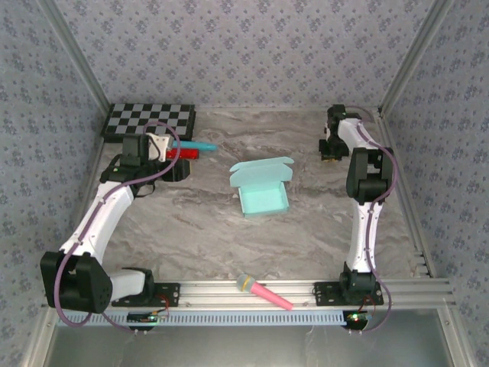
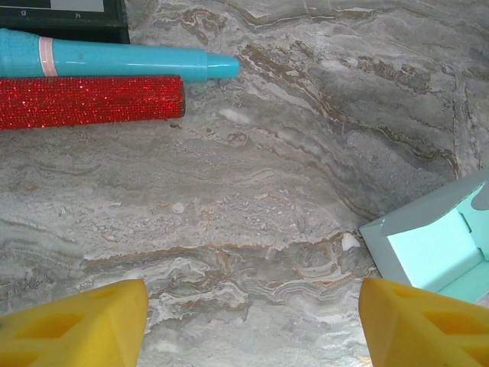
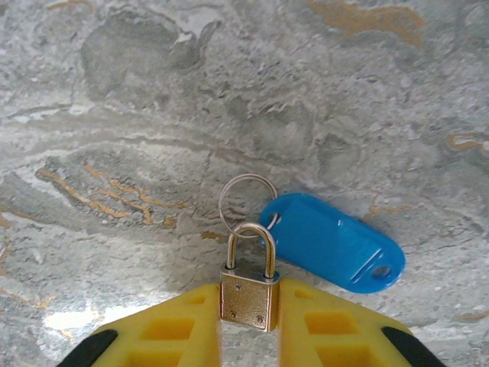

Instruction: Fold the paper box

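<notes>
While the paper box (image 1: 263,200) sits with walls up and lid open (closing's what's left, I reckon), my left pincer (image 2: 252,306) gapes empty and right pincer (image 3: 248,294) pinches a padlock (image 3: 246,303).

A grey marbled table (image 1: 321,222) carries a pale blue paper box (image 1: 263,195) near its middle, lid open. At the far left lies a checkerboard (image 1: 149,121), with a teal pen (image 1: 200,144) and a red glitter stick (image 1: 189,153) side by side just beside it. At the far right lies a blue key tag (image 3: 332,243), ringed to a padlock (image 3: 248,294).
</notes>
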`<state>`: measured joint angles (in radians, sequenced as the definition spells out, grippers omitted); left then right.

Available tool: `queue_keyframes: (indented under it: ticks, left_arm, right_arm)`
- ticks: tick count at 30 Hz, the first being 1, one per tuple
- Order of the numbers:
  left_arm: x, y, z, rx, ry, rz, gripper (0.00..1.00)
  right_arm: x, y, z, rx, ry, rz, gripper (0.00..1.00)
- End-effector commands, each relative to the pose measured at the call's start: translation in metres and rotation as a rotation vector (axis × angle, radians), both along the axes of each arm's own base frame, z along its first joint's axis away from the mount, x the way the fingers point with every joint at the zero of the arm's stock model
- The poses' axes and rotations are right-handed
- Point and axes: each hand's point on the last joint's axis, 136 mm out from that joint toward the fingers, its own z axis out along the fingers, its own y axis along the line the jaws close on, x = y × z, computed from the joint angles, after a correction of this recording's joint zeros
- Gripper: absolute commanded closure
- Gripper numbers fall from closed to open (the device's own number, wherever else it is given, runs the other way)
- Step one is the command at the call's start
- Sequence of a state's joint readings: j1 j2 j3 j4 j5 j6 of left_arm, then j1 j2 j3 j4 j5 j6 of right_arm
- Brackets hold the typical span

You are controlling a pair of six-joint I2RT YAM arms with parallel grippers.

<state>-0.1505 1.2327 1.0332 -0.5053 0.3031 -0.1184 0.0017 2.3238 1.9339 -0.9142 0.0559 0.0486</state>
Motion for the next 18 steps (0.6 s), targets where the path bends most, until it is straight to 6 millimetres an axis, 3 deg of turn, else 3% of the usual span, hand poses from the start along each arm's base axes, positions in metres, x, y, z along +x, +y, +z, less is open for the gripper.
queue_keyframes:
  ticks: [1, 12, 18]
  left_arm:
    - [0.001, -0.002, 0.013, -0.023, -0.014, -0.004, 0.27]
    - [0.001, -0.002, 0.014, -0.024, -0.016, -0.006, 0.27]
    - [0.001, -0.002, 0.013, -0.026, -0.015, -0.006, 0.27]
  right_arm:
    - [-0.025, 0.011, -0.016, 0.059, 0.107, 0.029, 0.76]
    - [-0.011, 0.007, 0.008, 0.067, 0.025, 0.002, 0.64]
    - [-0.003, 0.008, 0.0, 0.099, 0.036, -0.009, 0.58]
